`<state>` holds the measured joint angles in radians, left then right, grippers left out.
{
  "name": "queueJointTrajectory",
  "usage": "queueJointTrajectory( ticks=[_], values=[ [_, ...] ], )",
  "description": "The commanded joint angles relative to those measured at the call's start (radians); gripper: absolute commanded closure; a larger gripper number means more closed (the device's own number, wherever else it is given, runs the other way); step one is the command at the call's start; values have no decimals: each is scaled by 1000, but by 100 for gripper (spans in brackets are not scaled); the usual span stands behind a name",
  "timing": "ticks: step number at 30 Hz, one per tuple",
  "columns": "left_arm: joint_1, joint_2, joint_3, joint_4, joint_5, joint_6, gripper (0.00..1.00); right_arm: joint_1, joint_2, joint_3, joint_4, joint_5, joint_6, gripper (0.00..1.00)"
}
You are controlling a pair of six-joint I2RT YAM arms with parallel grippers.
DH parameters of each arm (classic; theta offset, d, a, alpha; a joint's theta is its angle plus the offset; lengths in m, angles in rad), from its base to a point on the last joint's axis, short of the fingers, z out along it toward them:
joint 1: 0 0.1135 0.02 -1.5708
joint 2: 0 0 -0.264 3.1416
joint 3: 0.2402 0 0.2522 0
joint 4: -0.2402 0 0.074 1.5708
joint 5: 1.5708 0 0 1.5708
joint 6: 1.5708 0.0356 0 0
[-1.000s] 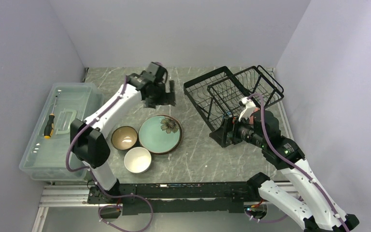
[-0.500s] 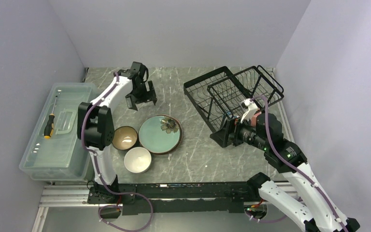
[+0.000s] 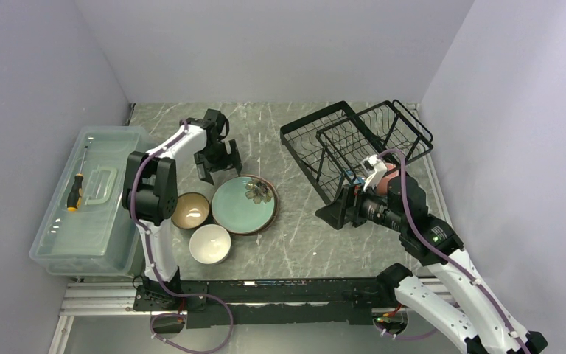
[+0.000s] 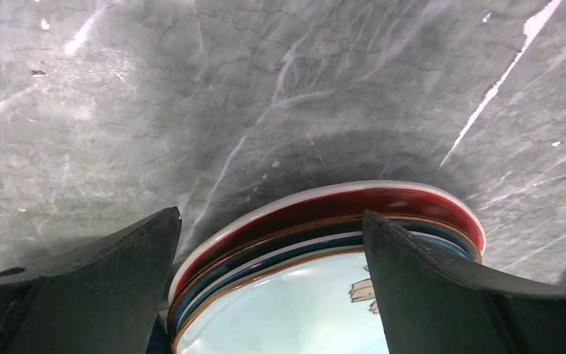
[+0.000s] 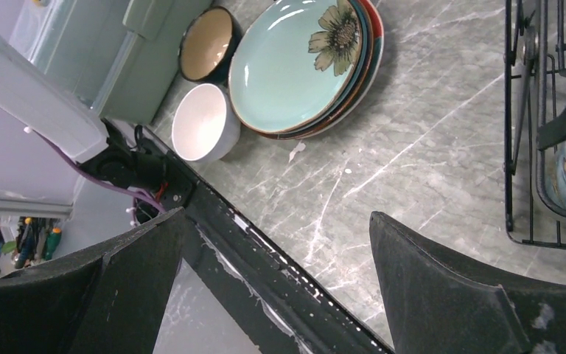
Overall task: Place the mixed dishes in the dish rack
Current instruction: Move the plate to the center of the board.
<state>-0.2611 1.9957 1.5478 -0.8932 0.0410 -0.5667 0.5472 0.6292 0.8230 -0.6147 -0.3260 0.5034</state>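
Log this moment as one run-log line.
left hand: open, at far rim of plate stack | right hand: open, empty, near dish rack | brown bowl, white bowl: not racked

Clear plastic box (image 3: 66,247) with a screwdriver (image 3: 74,193) on the marbled table (image 3: 302,236)

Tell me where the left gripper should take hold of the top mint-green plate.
Probably its far-left rim, coming from that side: the mint-green plate lies flat atop the stack, so only its thin edge offers a pinch. The open left gripper faces it.
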Motion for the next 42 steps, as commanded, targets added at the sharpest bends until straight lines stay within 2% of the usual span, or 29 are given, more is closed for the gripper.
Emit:
queueJointTrajectory(
  ticks=[1, 23, 31, 42],
  values=[
    [-3, 15, -37, 45, 43, -2, 1, 14, -4, 2, 86, -30, 32, 4],
    [-18, -98, -293, 240, 296, -91, 1, 119, 47, -56, 154, 45, 87, 4],
    [-87, -99, -313, 283, 324, -127, 1, 392, 165, -58, 193, 321, 153, 4],
    [-251, -55, -265, 326, 335, -190, 1, 444, 187, -134, 244, 454, 248, 4]
  ],
)
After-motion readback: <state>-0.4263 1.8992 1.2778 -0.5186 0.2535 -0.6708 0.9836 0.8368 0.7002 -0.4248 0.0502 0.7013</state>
